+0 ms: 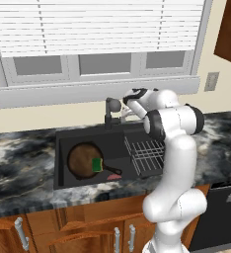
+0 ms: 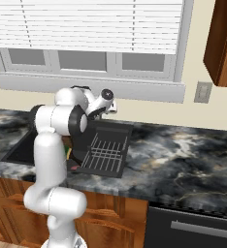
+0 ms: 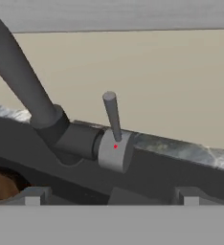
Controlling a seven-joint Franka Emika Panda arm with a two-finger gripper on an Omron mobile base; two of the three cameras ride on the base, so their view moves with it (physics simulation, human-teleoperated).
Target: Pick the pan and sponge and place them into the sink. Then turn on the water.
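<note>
Pan point(image 1: 84, 160) and sponge point(image 1: 96, 164) sit in the sink point(image 1: 63, 143), below and left of my released fingers point(image 3: 111, 201). I'm on the water step. The faucet lever point(image 3: 112, 115) stands just ahead of them; next I judge I must push it over.

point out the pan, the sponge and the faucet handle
pan point(image 1: 80, 159), left base view, on its brown inside
sponge point(image 1: 96, 165), left base view, on its green top
faucet handle point(image 3: 112, 115), hand view, on the upright lever's shaft
</note>
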